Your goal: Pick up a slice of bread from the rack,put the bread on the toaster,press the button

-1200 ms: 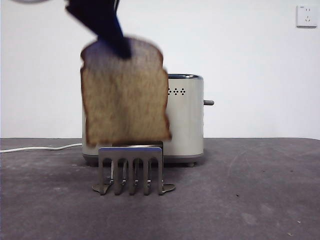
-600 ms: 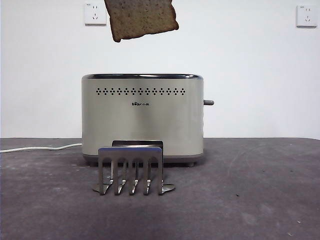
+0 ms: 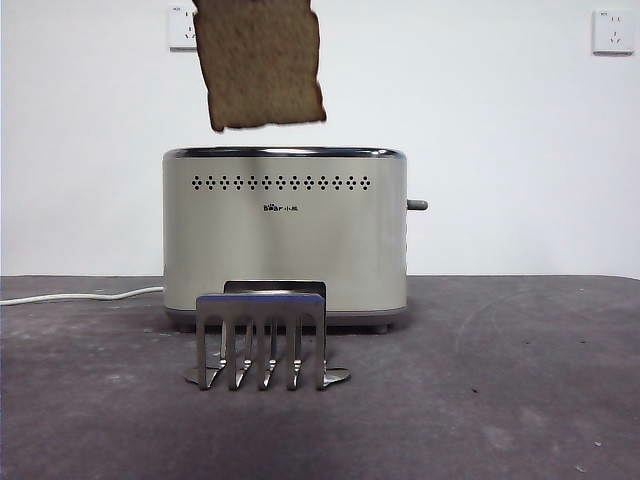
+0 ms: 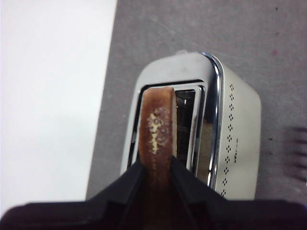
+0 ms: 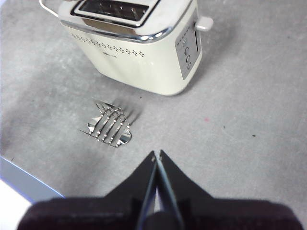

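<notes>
Brown, speckled crumb fills the top of the front view: the slice of bread (image 3: 260,65) hangs in the air above the toaster (image 3: 285,235), clear of the chrome rim, toward its 9 o'clock end. In the left wrist view we look down its crust edge (image 4: 157,134), with the left gripper (image 4: 156,184) clenched on the slice, one black jaw on each face. The open slot (image 4: 184,124) lies directly beyond the slice.

The rack (image 3: 262,340) stands bare at 6 o'clock of the toaster, just in front of it. The right gripper (image 5: 156,155) waits well off above the table, jaws pressed together on nothing; from there the toaster's lever (image 5: 204,23) and side buttons (image 5: 187,48) show.

We judge the slice light, soft and crumbly; a hard squeeze could dent it. A flat pinch across both faces near the crust suits it. For the drop, we judge its edge must run along the slot.
</notes>
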Controlling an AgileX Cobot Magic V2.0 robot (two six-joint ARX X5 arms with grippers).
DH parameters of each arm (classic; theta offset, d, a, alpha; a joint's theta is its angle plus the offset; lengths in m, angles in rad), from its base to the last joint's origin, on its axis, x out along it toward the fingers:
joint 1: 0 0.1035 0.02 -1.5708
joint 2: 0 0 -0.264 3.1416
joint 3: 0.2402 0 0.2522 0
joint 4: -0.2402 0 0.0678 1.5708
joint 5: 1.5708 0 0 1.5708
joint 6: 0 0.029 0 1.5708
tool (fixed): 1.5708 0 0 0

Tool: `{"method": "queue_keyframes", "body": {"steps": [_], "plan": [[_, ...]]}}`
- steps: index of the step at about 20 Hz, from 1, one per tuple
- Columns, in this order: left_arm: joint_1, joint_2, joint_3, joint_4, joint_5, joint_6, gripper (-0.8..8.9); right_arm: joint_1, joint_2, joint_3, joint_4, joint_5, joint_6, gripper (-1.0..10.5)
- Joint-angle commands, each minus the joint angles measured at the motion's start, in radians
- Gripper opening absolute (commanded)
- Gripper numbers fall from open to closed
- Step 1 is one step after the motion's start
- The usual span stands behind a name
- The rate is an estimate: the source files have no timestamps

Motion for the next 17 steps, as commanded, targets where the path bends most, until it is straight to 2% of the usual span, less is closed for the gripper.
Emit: {"method": "queue_keyframes", "body": {"steps": [1,6,11,15,17], "plan": [[0.005,0.034,-0.003,0.011,0.019,0.019,-0.09,0.002,0.006,0.001,0.000,-0.003,-0.009,-0.1],[0.017,0.101,-0.003,0.014,0.023,0.026,-0.09,0.002,0.009,0.001,0.000,-0.048,-0.010,-0.1],[0.019,0.134,-0.003,0.053,0.024,0.044,-0.09,0.002,0.009,0.001,-0.001,-0.052,-0.011,-0.1],[0.037,0.169,-0.003,0.070,0.096,0.042,-0.09,0.002,0.010,0.001,0.000,-0.051,-0.016,-0.1],[0.044,0.202,-0.003,0.070,0.095,0.031,0.00,0.002,0.011,0.001,0.000,-0.051,-0.016,-0.1]]}}
